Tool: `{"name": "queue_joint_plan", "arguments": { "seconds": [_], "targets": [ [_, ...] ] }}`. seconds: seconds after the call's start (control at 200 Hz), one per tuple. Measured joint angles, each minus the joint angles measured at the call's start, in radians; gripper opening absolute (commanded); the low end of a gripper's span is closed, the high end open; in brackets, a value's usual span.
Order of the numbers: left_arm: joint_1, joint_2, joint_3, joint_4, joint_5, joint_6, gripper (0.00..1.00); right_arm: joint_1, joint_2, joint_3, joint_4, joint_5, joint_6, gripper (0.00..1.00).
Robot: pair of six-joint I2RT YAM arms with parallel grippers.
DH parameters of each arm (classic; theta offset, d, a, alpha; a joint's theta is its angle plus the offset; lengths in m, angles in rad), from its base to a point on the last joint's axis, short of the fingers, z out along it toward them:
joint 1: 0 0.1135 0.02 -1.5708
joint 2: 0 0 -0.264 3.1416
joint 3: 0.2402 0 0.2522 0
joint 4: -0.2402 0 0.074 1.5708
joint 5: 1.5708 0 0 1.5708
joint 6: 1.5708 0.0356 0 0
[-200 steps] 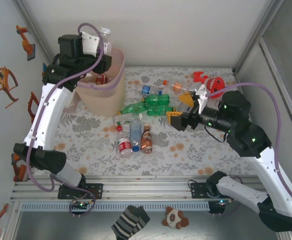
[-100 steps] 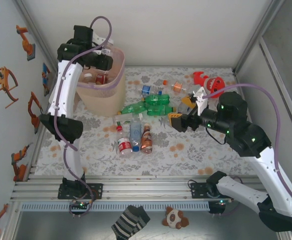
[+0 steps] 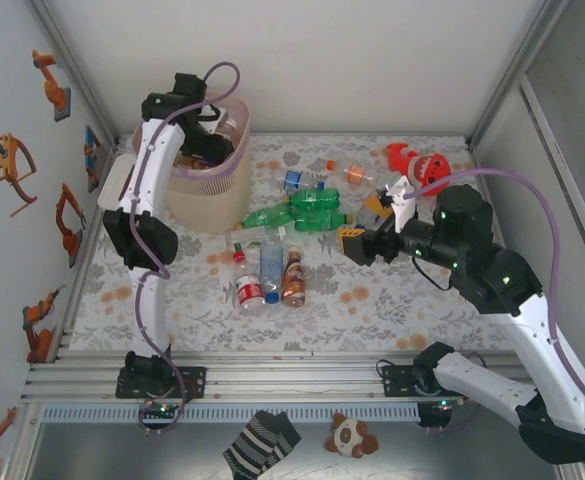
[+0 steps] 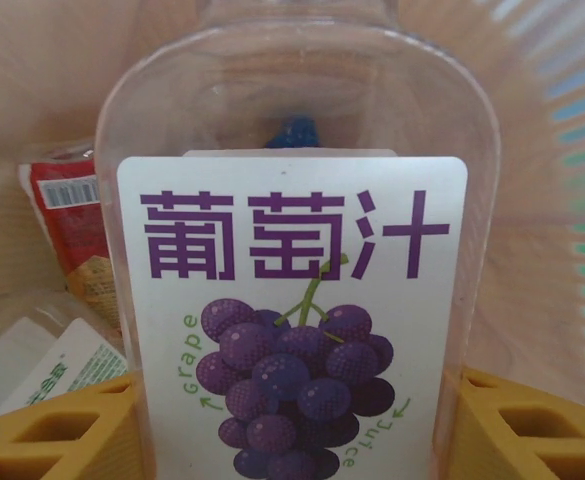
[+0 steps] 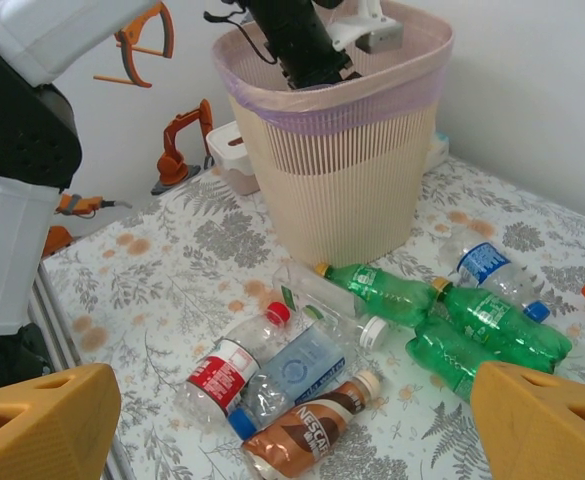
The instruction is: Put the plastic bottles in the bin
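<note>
Glossy clear plastic bottle [image 4: 292, 300]; ribbed translucent plastic bin [image 5: 344, 185].

Red plush toy [image 3: 427, 167], perhaps sock [image 3: 260, 446].

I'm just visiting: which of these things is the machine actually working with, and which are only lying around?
Part of the job:
tall pink-and-beige ribbed plastic bin
clear plastic grape-juice bottle
green plastic bottles
brown plastic coffee bottle
clear red-labelled bottle

Just lying about:
red plush toy
small white slotted box
striped sock
small brown-and-white plush animal
</note>
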Motion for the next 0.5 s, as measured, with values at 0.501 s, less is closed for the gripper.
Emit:
{"name": "queue_joint_plan", "arguments": {
  "seconds": [0.501],
  "targets": [
    [0.001, 0.045, -0.099, 0.039, -0.006, -0.016, 0.57, 0.000, -0.007, -0.011, -0.002, 0.003, -0.008, 0.89]
  ]
}}
